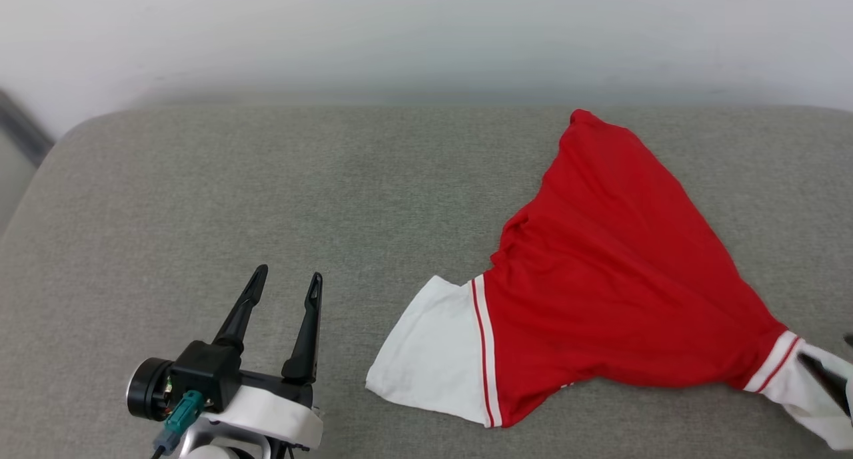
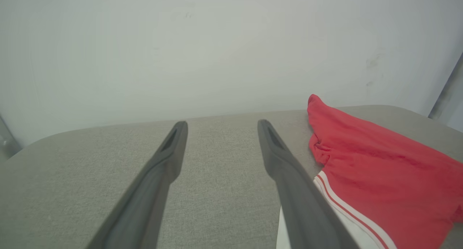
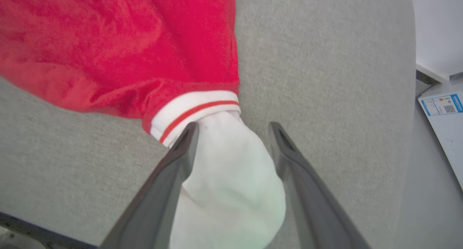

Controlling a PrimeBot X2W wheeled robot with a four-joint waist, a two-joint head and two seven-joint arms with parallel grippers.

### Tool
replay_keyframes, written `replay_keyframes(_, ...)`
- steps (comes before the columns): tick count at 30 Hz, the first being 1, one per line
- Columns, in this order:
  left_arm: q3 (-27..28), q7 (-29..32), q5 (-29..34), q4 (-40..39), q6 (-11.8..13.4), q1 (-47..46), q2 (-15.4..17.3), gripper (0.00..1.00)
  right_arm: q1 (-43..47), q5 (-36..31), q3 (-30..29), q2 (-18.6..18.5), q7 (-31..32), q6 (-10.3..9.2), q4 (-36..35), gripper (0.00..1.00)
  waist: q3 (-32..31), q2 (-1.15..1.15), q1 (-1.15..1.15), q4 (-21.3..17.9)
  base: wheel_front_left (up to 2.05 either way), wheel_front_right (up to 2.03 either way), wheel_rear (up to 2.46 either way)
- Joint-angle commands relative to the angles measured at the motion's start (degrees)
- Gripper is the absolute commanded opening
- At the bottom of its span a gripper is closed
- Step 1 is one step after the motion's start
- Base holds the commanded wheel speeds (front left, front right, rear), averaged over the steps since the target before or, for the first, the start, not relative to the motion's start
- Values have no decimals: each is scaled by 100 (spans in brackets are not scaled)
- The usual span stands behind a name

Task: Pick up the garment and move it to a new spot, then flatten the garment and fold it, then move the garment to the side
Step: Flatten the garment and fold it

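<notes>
End effectors: left end effector (image 1: 288, 272) spread and empty, raised over bare cushion (image 1: 200, 199), near the garment (image 1: 620, 279) yet apart from it; right end effector (image 3: 234, 125) spread as well, white right sleeve (image 3: 231, 176) lying loose in the gap, pinched by nothing.
Sleeves: both out at the near edge; left sleeve (image 1: 433, 352) flat and open, right sleeve narrower and bunched below the striped trim.
Body: on the right half of the cushion, plain red side up, no lettering showing; drawn into a rough triangle, puckered by the left armhole, near edge rolled under.
Hem end: far corner (image 1: 583, 116) pulled to a point, close to the cushion's back edge and the wall (image 1: 400, 32).
Done, by judgement: probably the pick-up and the move to a new spot, though not provable from here; spreading begun at best.
Left to do: proper flattening of body and far corner, then the fold, then the shift aside.
</notes>
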Motion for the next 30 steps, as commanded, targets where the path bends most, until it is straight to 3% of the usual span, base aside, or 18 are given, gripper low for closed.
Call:
replay_keyframes(1, 13, -14, -12, -25, -20, 63, 23, 100, -74, 20, -137, 104, -116, -4, -59, 100, -39, 0, 0, -83, 0, 0, 0)
replay_keyframes(8, -170, 35, -68, -74, -32, 202, 109, 100, 156, 28, -1498, 1126, -996, -3, -779, 100, -62, 0, 0, -365, 0, 0, 0)
replay_keyframes(12, -629, 693, -268, -114, -30, 259, 347, 100, 384, -244, -2021, 1837, -1646, -3, -1252, 100, -28, 0, 0, -469, 0, 0, 0)
replay_keyframes(17, -953, 1776, -554, -434, -35, 184, 613, 100, 686, -700, -2261, 2506, -2538, -3, -1723, 100, 128, 0, 0, -590, 0, 0, 0)
replay_keyframes(23, -1578, 3300, -799, -728, -36, -469, 1120, 100, 767, -894, -2403, 2982, -3107, -3, -1809, 100, 466, 0, 0, -725, 0, 0, 0)
replay_keyframes(30, -2168, 4453, -1064, -394, -37, -1589, 1263, 100, 567, -939, -2231, 3122, -3383, -3, -1591, 100, 864, 0, 0, -961, 0, 0, 0)
